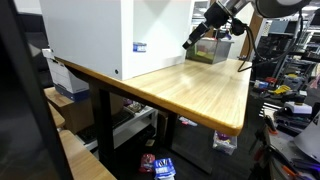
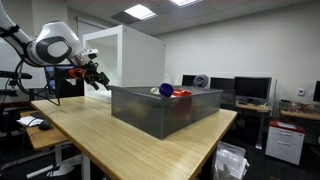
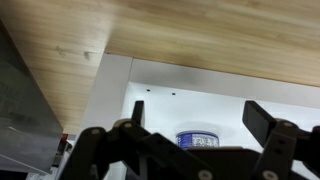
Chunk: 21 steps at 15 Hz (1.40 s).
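My gripper (image 3: 198, 115) is open and empty, its two black fingers spread wide in the wrist view. It hangs in the air above the wooden table (image 1: 195, 85), near a large white box (image 1: 95, 35), and touches nothing. In both exterior views the gripper (image 2: 97, 78) sits between the white box (image 2: 135, 55) and a grey bin (image 2: 160, 108). The bin (image 1: 208, 47) holds a blue object (image 2: 166, 90) and a red object (image 2: 182, 93). The wrist view shows the white box face (image 3: 190, 95) with a blue-and-white can (image 3: 197, 139) between the fingers.
Monitors (image 2: 248, 90) and desks stand behind the table. A white cabinet (image 2: 288, 140) stands at the far side. Boxes (image 1: 70, 85) and clutter lie under and beside the table. A cluttered bench (image 1: 290, 95) stands past the table's edge.
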Each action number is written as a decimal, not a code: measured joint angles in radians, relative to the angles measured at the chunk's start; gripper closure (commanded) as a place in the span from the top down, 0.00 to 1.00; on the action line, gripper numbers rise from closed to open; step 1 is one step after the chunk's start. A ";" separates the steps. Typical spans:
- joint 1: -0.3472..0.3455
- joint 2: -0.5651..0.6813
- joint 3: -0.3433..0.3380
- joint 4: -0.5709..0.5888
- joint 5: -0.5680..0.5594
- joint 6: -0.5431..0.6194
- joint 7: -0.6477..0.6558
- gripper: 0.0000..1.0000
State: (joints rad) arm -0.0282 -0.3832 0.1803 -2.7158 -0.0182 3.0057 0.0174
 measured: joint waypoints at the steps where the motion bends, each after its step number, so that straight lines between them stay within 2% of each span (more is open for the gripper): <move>1: -0.010 0.000 0.009 0.000 0.000 0.000 0.002 1.00; 10: -0.102 0.000 0.090 0.000 0.000 0.000 0.015 1.00; 21: -0.111 -0.002 0.098 0.000 0.004 0.002 0.038 1.00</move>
State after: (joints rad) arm -0.1390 -0.3855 0.2781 -2.7155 -0.0138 3.0081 0.0551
